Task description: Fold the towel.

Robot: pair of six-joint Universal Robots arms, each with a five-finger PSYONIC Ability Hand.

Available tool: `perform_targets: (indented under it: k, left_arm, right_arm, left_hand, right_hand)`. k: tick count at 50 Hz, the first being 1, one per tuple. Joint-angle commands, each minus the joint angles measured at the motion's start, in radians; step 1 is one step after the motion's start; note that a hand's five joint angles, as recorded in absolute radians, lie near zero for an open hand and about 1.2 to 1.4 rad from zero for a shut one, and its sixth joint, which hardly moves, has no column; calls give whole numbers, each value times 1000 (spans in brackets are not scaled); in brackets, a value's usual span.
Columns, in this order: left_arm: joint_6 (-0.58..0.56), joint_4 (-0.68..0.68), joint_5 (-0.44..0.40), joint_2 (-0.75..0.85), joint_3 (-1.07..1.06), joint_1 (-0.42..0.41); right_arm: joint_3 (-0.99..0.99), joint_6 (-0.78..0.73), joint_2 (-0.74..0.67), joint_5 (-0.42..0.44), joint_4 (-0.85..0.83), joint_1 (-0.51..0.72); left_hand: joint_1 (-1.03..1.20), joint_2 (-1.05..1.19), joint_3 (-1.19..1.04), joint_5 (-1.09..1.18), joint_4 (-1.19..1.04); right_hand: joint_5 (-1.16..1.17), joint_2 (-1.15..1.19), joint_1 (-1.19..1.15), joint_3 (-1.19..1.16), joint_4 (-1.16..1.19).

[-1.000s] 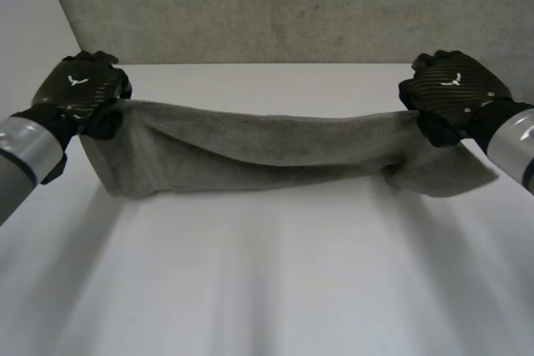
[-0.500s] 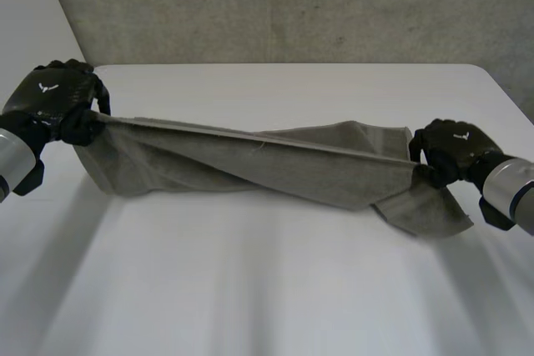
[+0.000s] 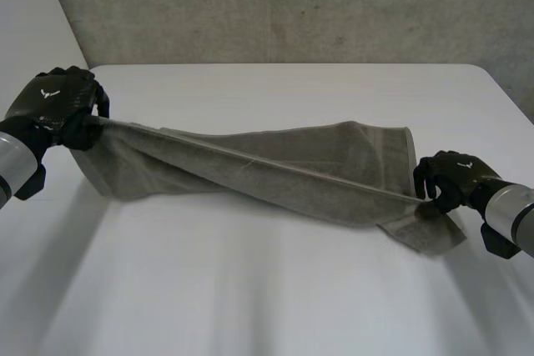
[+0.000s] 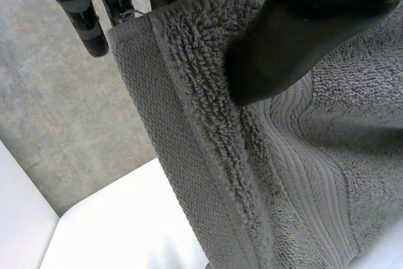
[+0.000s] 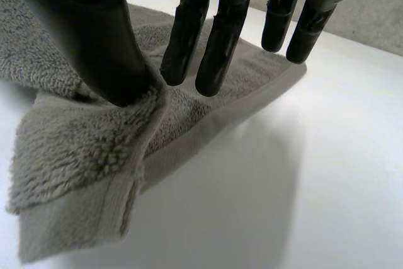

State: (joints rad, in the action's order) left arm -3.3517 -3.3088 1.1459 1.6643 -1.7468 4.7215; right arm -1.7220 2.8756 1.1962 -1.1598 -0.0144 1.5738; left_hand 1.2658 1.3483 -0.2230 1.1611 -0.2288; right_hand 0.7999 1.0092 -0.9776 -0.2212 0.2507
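In the head view, the grey towel [image 3: 275, 168] stretches across the white table [image 3: 267, 298], from near its far left corner toward its right edge. The left hand [image 3: 52, 106] holds one end raised off the table. The right hand [image 3: 450, 177] holds the other end low, close to the right edge. One edge runs taut between them, while the rest sags onto the table, and a flap lies flat beside the right hand.

In the left wrist view, the thumb of the left hand [image 4: 302, 29] presses the terry against fingers behind it, pinching the ribbed end of the towel [image 4: 208, 155].

In the right wrist view, the right hand [image 5: 94, 42] pinches a bunched ridge of towel [image 5: 75, 149] between thumb and fingers, and a corner lies on the table [image 5: 283, 187].

The fold looks begun but unfinished. The cloth is gripped at both ends and loosely doubled, but it is twisted. It has yet to be laid down with its edges matched and smoothed.
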Motion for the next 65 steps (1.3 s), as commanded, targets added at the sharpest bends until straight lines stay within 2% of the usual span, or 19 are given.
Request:
perform_targets:
  k: [1, 11, 13, 14, 15, 16, 21, 23, 28, 36, 45, 54, 62, 65]
  left_arm:
    - [0, 0, 0, 0, 0, 3]
    - [0, -2, 0, 3, 1, 9]
    - [0, -2, 0, 3, 0, 12]
    - [0, 0, 0, 5, 0, 17]
    - [0, 0, 0, 5, 0, 17]
    - [1, 0, 0, 3, -2, 22]
    - [14, 5, -2, 0, -3, 22]
    - [25, 9, -2, -6, -5, 22]
    - [72, 38, -12, -32, -10, 31]
    - [103, 101, -57, -122, -23, 32]
    - [101, 169, -58, -196, -26, 31]
    - [98, 169, -58, -195, -20, 37]
    - [92, 160, -57, -68, 13, 32]
    - [92, 169, -49, 1, 58, 20]
  right_arm:
    - [-25, -9, 2, 0, 7, -31]
    - [-60, -7, -3, 3, 7, -32]
    - [-67, -4, -3, 11, 7, -34]
    - [-73, 1, -3, 15, 7, -35]
    - [-73, 1, -3, 15, 7, -35]
    - [-77, 1, 0, 28, 10, -37]
    - [-70, -12, 48, 104, 59, -72]
    - [-44, -19, 126, 175, 111, -121]
    - [15, -22, 229, 253, 180, -190]
    - [71, -85, 362, 275, 235, -201]
    - [165, -180, 467, 272, 278, -198]
    - [193, -200, 431, 270, 267, -186]
    - [228, -305, 258, 235, 267, -116]
    - [251, -345, 186, 187, 274, -70]
  left_hand:
    - [130, 48, 48, 61, 54]
    - [130, 48, 48, 61, 54]
    - [130, 48, 48, 61, 54]
    - [130, 48, 48, 61, 54]
    - [130, 48, 48, 61, 54]
    - [130, 48, 48, 61, 54]
    - [130, 48, 48, 61, 54]
    - [130, 48, 48, 61, 54]
    - [130, 48, 48, 61, 54]
    - [130, 48, 48, 61, 54]
    - [130, 48, 48, 61, 54]
    - [130, 48, 48, 61, 54]
    - [130, 48, 48, 61, 54]
    - [130, 48, 48, 61, 54]
  right_hand:
    - [-29, -64, 32, 47, -76]
    - [-9, -44, 12, 47, -76]
    - [59, 24, -56, 47, -76]
    - [195, 161, -192, 47, -76]
    - [197, 162, -194, 47, -76]
    - [420, 385, -416, 47, -76]
    - [422, 387, -419, 47, -76]
    - [422, 387, -419, 47, -76]
    - [422, 387, -419, 47, -76]
    - [422, 387, -419, 47, -76]
    - [422, 387, -419, 47, -76]
    - [422, 387, -419, 47, -76]
    - [422, 387, -419, 47, -76]
    - [422, 387, -419, 47, -76]
